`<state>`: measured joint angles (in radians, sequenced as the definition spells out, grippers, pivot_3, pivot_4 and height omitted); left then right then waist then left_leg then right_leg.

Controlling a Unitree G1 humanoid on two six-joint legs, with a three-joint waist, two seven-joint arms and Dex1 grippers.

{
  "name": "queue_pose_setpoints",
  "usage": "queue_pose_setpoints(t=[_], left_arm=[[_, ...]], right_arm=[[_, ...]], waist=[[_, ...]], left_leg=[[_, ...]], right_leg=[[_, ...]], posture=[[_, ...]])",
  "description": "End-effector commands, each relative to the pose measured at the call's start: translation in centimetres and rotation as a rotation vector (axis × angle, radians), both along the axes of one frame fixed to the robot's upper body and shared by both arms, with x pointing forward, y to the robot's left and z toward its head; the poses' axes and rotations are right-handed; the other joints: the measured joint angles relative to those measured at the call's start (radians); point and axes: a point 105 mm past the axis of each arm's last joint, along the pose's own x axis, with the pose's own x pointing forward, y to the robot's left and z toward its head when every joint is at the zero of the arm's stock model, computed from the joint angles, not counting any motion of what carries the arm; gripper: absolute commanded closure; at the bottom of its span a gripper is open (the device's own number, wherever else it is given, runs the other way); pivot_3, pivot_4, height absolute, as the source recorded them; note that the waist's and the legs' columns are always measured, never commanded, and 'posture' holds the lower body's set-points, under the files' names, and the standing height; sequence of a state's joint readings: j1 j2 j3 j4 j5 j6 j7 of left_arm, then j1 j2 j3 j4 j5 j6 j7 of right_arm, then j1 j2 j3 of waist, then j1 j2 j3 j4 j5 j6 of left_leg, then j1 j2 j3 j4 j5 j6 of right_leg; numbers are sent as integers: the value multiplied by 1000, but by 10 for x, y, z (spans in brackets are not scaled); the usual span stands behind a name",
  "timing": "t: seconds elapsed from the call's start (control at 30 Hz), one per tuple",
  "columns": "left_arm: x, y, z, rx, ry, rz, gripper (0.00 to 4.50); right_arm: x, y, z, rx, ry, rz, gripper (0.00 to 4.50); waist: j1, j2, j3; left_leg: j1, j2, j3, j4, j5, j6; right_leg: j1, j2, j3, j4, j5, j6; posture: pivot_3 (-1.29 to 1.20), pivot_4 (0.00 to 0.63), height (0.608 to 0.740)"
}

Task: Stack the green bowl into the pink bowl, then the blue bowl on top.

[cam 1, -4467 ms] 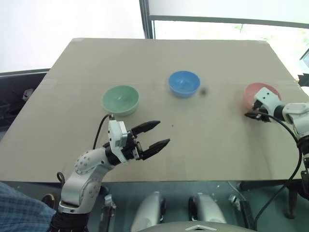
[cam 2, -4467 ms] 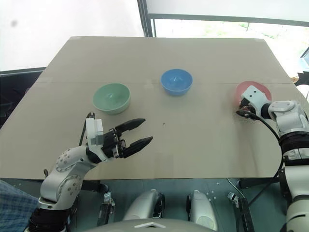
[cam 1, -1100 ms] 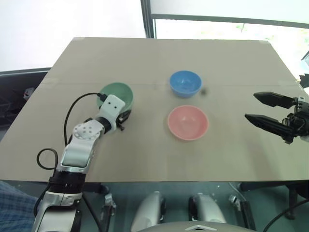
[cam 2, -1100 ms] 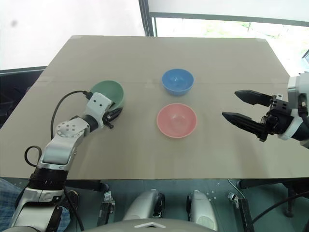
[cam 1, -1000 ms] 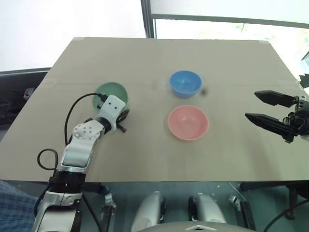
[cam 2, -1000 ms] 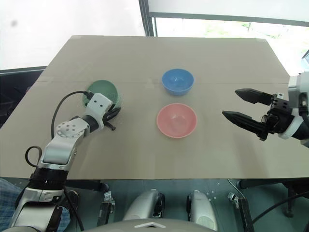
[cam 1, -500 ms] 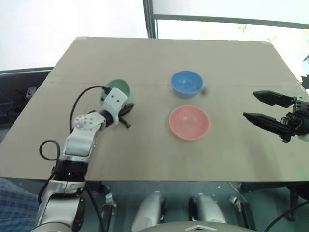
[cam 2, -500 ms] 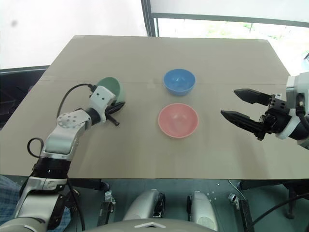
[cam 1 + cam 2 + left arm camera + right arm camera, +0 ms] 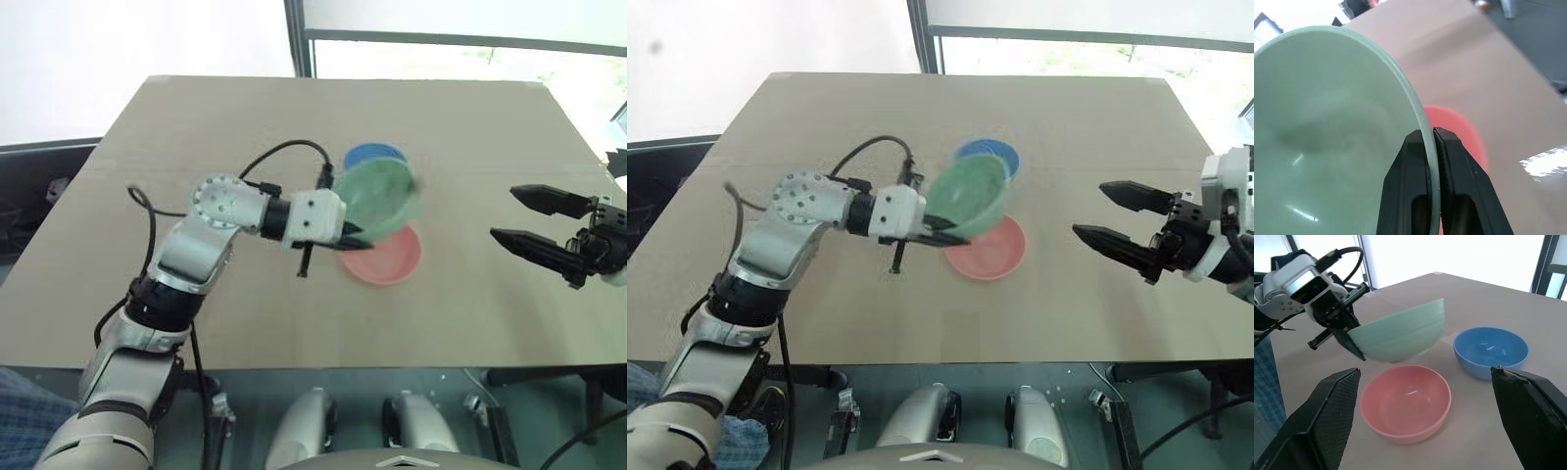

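Since a second ago the left gripper [image 9: 1347,335] has carried the green bowl [image 9: 1400,335] from the table's left side to the middle, and it now hangs tilted in the air just above the pink bowl [image 9: 1406,404], its rim pinched between the two closed black fingers [image 9: 1410,181]. Behind them the blue bowl [image 9: 1491,352] sits on the table [image 9: 196,127]. Off to the right, the right gripper [image 9: 544,225] stays where it was, jaws spread wide and holding nothing.
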<state>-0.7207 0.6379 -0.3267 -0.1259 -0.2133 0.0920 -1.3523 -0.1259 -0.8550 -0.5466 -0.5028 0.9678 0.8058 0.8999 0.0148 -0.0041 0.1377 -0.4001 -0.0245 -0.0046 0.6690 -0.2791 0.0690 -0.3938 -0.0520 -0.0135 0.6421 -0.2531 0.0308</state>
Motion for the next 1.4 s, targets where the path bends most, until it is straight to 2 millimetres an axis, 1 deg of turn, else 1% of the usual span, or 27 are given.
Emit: queue_pose_setpoints(t=[0.03, 0.07, 0.1, 0.13, 0.2, 0.27, 0.3, 0.33, 0.37, 0.43, 0.47, 0.57, 0.6, 0.7, 0.83, 0.9, 1.0, 1.07, 1.17, 1.27, 1.33, 1.4], left_arm=[[-2, -5, 3, 27, -93, -63, 4490], [-1, -5, 2, 31, -104, -66, 4490], [5, -8, 5, 6, -146, -57, 4490], [11, -13, 12, -39, -206, -49, 4490], [16, -18, 20, -97, -251, -50, 4490], [18, -20, 23, -128, -237, -55, 3711], [18, -21, 23, -133, -237, -58, 3398], [18, -21, 23, -137, -235, -62, 3191], [17, -22, 24, -144, -227, -69, 2690], [15, -23, 26, -168, -212, -78, 1919], [13, -23, 27, -181, -202, -82, 1398], [9, -22, 30, -207, -183, -86, 105], [8, -22, 31, -215, -172, -86, 21], [7, -19, 34, -248, -122, -69, 21], [9, -9, 43, -354, 31, 21, 21], [13, -1, 48, -419, 130, 93, 21], [22, 16, 48, -484, 233, 220, 21], [26, 30, 47, -533, 286, 315, 21], [26, 49, 41, -566, 350, 427, 21], [21, 67, 33, -584, 395, 533, 21], [19, 77, 30, -591, 402, 595, 21], [17, 82, 27, -586, 398, 630, 21]], right_arm=[[-4, 4, 8, 1, -52, 10, 0], [-4, 4, 8, 1, -53, 9, 0], [-5, 4, 8, 1, -52, 7, 0], [-5, 3, 8, -1, -51, 4, 0], [-5, 3, 7, -6, -51, -2, 0], [-4, 3, 7, -6, -53, -4, 0], [-4, 3, 7, -5, -53, -4, 0], [-4, 3, 7, -5, -53, -3, 0], [-4, 3, 7, -5, -53, -2, 0], [-4, 4, 7, -5, -53, -1, 0], [-4, 3, 7, -5, -53, -1, 0], [-3, 2, 7, -9, -53, -1, 0], [-3, 3, 7, -10, -52, 1, 0], [-3, 3, 6, -10, -51, 5, 0], [-2, 4, 5, -11, -48, 8, 0], [-1, 4, 4, -13, -42, 7, 0], [3, 2, -3, -35, -24, -17, 0], [10, 0, -10, -72, -15, -46, 0], [26, -3, -23, -153, -15, -96, 0], [51, -3, -32, -246, -25, -146, 0], [69, 3, -31, -265, -41, -162, 0], [82, 12, -28, -276, -66, -147, 0]], waist=[[0, 0, 0], [0, 0, 0], [0, 0, 0], [1, 0, 0], [8, -1, 1], [7, -1, 1], [6, -1, 1], [3, -1, 1], [2, -1, 1], [1, -1, 1], [1, -1, 1], [0, -1, 1], [0, -1, 1], [0, -1, 1], [0, -1, 1], [0, -1, 1], [-1, -1, 1], [-2, -1, 1], [-5, -1, 1], [-9, -1, 1], [-10, -1, 2], [-5, -1, 2]], left_leg=[[0, 0, 0, 0, 0, 0], [0, 0, 0, 1, 0, 0], [0, 0, 0, 1, 0, 0], [0, 0, 0, 1, 0, 1], [0, 0, 0, 2, 0, 1], [-1, 0, 0, 3, 0, 1], [-1, 0, 0, 3, 0, 1], [-1, 0, 0, 3, 0, 1], [0, 0, 0, 3, 0, 1], [0, 0, 0, 3, 0, 1], [0, 0, 0, 3, 0, 1], [0, 0, 0, 3, 0, 1], [0, 0, 0, 3, 0, 1], [1, 0, 0, 4, 0, 1], [1, 0, 0, 4, 0, 1], [1, 0, 0, 4, 0, 1], [1, 1, -1, 5, 0, 1], [2, 1, -1, 5, 0, 1], [2, 1, -1, 5, 0, 1], [3, 1, 0, 5, 2, -3], [3, 1, 0, 5, 2, -4], [3, 1, 0, 5, 3, -4]], right_leg=[[0, 0, 0, 0, 0, 0], [0, 0, 0, 0, 0, 0], [0, 0, 0, 0, 0, 0], [1, 1, 0, 0, 0, 0], [1, 1, 0, 0, 0, 0], [1, 1, -1, 0, 0, 1], [2, 1, -1, 0, 0, 1], [2, 2, -1, 0, 0, 1], [2, 2, -1, 0, 0, 1], [2, 2, -1, 0, 0, 1], [2, 3, -1, 0, 0, 1], [2, 3, -1, 1, 0, 1], [2, 3, -1, 1, 0, 1], [2, 3, -1, 2, 0, 1], [2, 3, -1, 2, 0, 1], [2, 3, -1, 2, 0, 1], [2, 3, -1, 2, 0, 1], [3, 3, -1, 3, 0, 1], [3, 3, 0, 3, 0, 1], [3, 3, 0, 3, 0, 1], [3, 3, 1, 4, 0, 1], [3, 3, 0, 4, 0, 1]], posture=[[0, 150, 740], [0, 150, 740], [0, 150, 740], [0, 150, 740], [0, 150, 740], [0, 150, 740], [0, 150, 740], [0, 150, 740], [0, 150, 740], [0, 150, 740], [0, 150, 740], [0, 150, 740], [0, 150, 740], [0, 150, 740], [0, 150, 740], [0, 150, 740], [0, 150, 740], [0, 150, 740], [0, 150, 740], [0, 150, 740], [0, 150, 740], [0, 150, 740]])
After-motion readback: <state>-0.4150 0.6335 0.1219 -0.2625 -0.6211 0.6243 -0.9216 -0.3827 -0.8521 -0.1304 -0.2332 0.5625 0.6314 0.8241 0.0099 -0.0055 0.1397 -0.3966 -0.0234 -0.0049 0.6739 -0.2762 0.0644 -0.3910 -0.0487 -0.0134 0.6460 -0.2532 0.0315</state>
